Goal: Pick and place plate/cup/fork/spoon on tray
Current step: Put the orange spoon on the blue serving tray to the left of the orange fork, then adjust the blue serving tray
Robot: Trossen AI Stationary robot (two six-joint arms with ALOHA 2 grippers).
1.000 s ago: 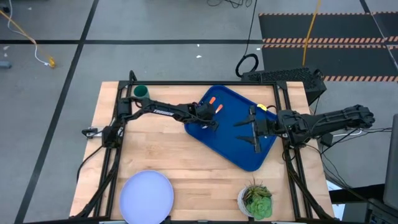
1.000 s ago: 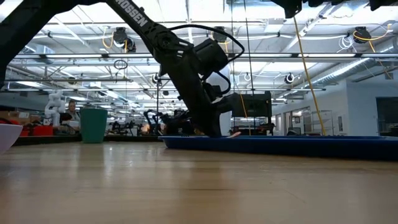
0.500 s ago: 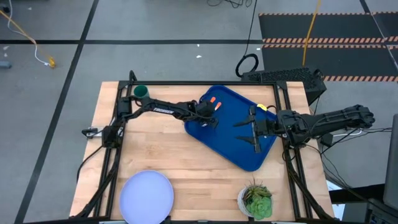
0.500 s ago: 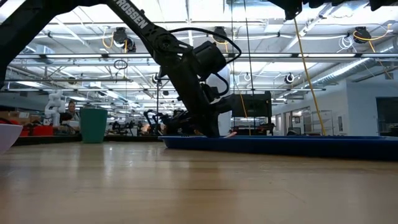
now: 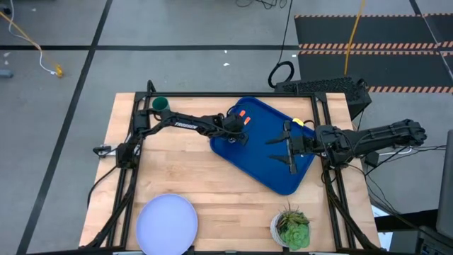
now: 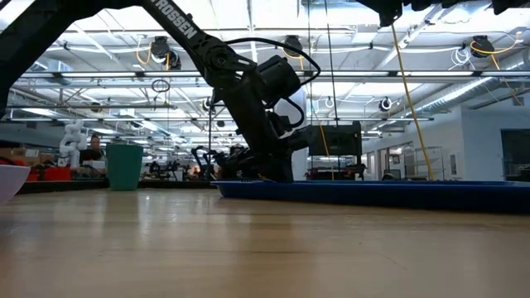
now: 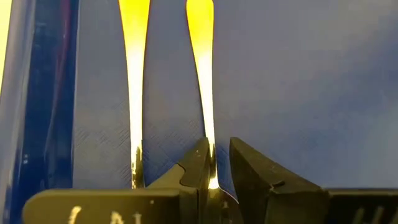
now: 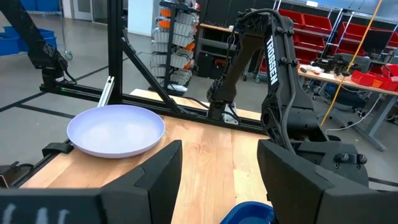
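Two orange-handled utensils lie side by side on the tray [image 5: 272,145]. My left gripper [image 7: 214,163] is low over them, fingers narrowly parted around the neck of one; whether it is the fork or the spoon I cannot tell. I judge this the release: next, spread and lift clear. Since a second ago my wrist has crept slightly toward the handles. My right gripper [image 5: 289,147] hovers spread over the tray

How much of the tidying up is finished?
About half. Two orange-handled utensils lie on the blue tray; the left gripper has its jaws narrowly around one handle. The right gripper waits open over the tray. The plate and green cup sit on the table, yet to go.
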